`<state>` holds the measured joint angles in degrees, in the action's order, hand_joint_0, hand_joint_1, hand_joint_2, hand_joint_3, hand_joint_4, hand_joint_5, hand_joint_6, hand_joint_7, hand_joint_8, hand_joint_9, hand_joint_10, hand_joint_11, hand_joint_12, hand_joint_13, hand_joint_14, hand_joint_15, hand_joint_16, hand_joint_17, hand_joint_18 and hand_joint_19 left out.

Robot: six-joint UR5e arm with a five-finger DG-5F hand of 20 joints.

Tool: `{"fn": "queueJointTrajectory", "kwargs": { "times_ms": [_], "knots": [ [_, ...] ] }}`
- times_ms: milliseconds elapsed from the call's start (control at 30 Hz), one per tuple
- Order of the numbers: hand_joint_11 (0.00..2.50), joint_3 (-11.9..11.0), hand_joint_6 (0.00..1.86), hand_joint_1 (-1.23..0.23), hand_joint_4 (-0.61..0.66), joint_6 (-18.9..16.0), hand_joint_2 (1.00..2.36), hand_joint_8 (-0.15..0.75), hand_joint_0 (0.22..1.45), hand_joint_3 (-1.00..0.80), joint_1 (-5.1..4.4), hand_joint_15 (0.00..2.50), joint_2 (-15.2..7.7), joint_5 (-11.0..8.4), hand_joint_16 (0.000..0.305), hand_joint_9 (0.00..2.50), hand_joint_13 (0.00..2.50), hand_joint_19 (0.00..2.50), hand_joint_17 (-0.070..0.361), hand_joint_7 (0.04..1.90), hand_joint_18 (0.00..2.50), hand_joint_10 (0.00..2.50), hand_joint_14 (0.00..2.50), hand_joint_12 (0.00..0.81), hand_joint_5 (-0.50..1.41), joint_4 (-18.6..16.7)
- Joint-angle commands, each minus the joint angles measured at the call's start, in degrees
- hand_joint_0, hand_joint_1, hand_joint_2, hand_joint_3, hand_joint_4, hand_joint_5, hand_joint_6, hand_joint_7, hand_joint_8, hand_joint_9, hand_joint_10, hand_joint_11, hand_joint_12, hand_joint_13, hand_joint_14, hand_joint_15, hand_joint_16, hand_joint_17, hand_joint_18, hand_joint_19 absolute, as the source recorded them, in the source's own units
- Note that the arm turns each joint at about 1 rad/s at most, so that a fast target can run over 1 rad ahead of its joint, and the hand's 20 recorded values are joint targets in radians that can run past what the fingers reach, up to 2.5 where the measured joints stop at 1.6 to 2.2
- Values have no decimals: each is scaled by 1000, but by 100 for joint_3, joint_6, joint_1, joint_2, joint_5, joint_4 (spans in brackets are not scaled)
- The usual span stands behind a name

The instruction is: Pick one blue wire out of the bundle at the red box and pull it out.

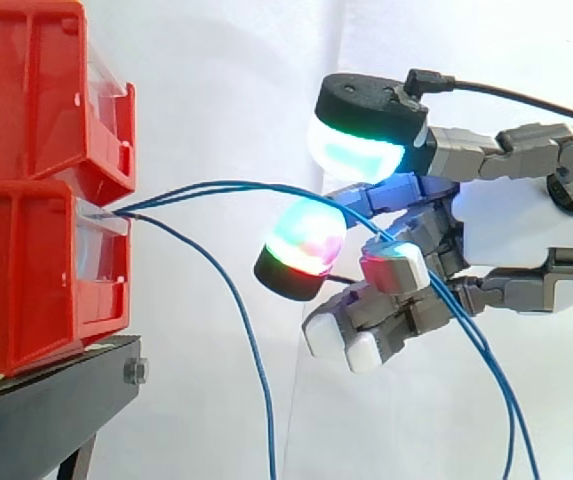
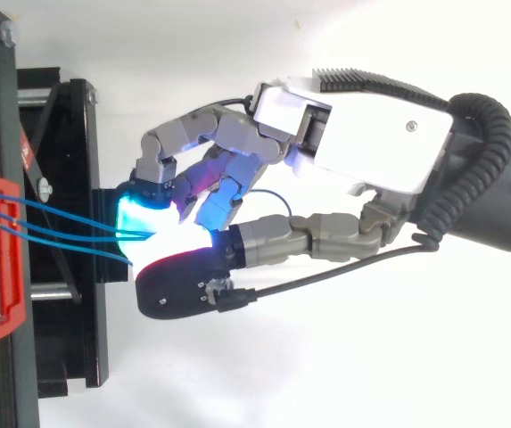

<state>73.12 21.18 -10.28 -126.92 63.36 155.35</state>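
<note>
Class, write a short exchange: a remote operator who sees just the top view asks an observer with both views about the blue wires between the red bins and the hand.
Operator: From above, three blue wires reach the hand. Are all held?
Observer: No. One blue wire hangs free, dropping before it reaches the hand.
Operator: The other two?
Observer: The other two wires pass between the curled fingers, then hang down past them.
Operator: Where on the bins do they come out?
Observer: At the top front of the lower red bin, under the upper red bin.
</note>
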Motion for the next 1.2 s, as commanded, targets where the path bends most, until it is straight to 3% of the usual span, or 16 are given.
{"fn": "queueJointTrajectory", "kwargs": {
  "times_ms": [0, 133, 233, 333, 467, 533, 667, 733, 800, 867, 1000, 1067, 1167],
  "knots": [
    [898, 0, 730, -577, 137, 0, 1015, 265, 603, -291, -1, 521, 1, 0, 54, 1308, 869, 644, 123, 1036, 642, 31, 23, 369, -62, 4],
    [904, 0, 787, -667, 122, 0, 1016, 292, 590, -203, -1, 511, 1, 0, 60, 1333, 902, 620, 135, 982, 696, 28, 20, 397, -72, 4],
    [989, 0, 866, -839, 111, 0, 1018, 286, 602, -149, -1, 523, 1, 0, 57, 1312, 884, 630, 129, 931, 683, 30, 23, 384, -100, 4],
    [1003, 0, 874, -874, 57, 9, 1022, 272, 616, -130, -1, 533, 1, -17, 54, 1292, 862, 634, 122, 1001, 666, 29, 22, 371, -107, -14],
    [1007, 0, 927, -925, -23, 9, 1023, 265, 652, -115, -1, 529, 1, -17, 53, 1206, 835, 610, 119, 883, 653, 30, 22, 361, -137, -14],
    [992, 0, 936, -936, -18, 9, 1023, 259, 656, -113, -1, 528, 1, -26, 53, 1132, 805, 610, 118, 830, 636, 29, 22, 357, -152, -14],
    [995, 0, 911, -963, 138, 0, 1018, 257, 637, -250, -1, 527, -8, -26, 54, 1061, 752, 618, 121, 747, 605, 29, 22, 357, -174, -22],
    [976, 0, 890, -901, 173, 0, 1011, 270, 577, -346, -1, 524, 1, -26, 55, 1074, 749, 636, 125, 730, 601, 29, 22, 362, -167, -22],
    [902, 0, 818, -749, 182, 0, 1005, 267, 533, -414, -1, 530, 1, -17, 57, 1116, 778, 645, 128, 834, 607, 29, 23, 374, -130, -14],
    [839, 0, 722, -594, 181, 0, 1005, 253, 533, -426, -1, 513, 1, -17, 57, 1182, 799, 659, 129, 977, 607, 29, 21, 379, -84, -14],
    [774, 0, 603, -424, 212, 0, 1008, 240, 583, -405, -1, 512, 1, 0, 55, 1297, 853, 670, 125, 1213, 615, 30, 21, 364, -44, -14],
    [770, -9, 582, -457, 235, 0, 1011, 234, 602, -359, -1, 513, 1, 0, 55, 1308, 865, 669, 124, 1265, 629, 31, 23, 362, -38, -5],
    [809, 0, 593, -590, 174, -9, 1016, 266, 614, -239, -1, 512, 1, 0, 56, 1322, 880, 644, 127, 1246, 656, 32, 21, 374, -40, 4]
  ]
}}
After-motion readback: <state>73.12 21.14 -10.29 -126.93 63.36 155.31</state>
